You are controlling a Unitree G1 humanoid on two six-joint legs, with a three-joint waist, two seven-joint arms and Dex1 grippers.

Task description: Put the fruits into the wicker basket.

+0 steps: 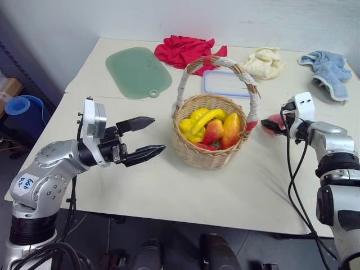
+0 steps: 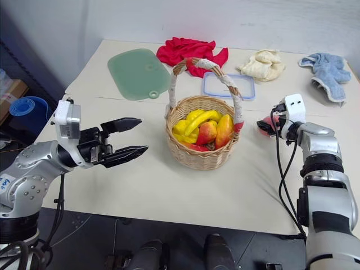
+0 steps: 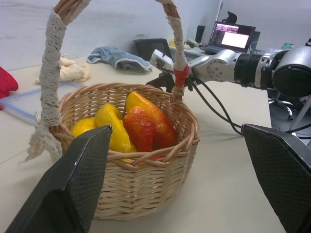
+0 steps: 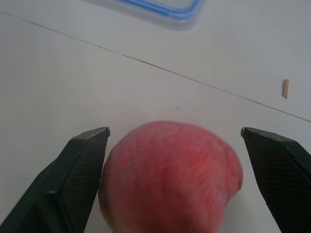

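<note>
My right gripper [image 4: 175, 141] straddles the pinkish-red round fruit [image 4: 170, 177] on the tabletop [image 4: 73, 87] beside the wicker basket [image 1: 209, 147], jaws wide, unclosed. Looks light, smooth, rollable; pinch its widest middle.

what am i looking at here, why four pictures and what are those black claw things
It is a two-armed robot at a table. Two pictures come from its head, two from cameras on its wrists. The black claws are its grippers. The left gripper hangs open beside the wicker basket, which holds yellow peppers, a mango and a blushed fruit. The right gripper has its fingers open around a pink fruit on the table, not clearly gripping it. Behind lie cloths, a green board and a lid.
</note>
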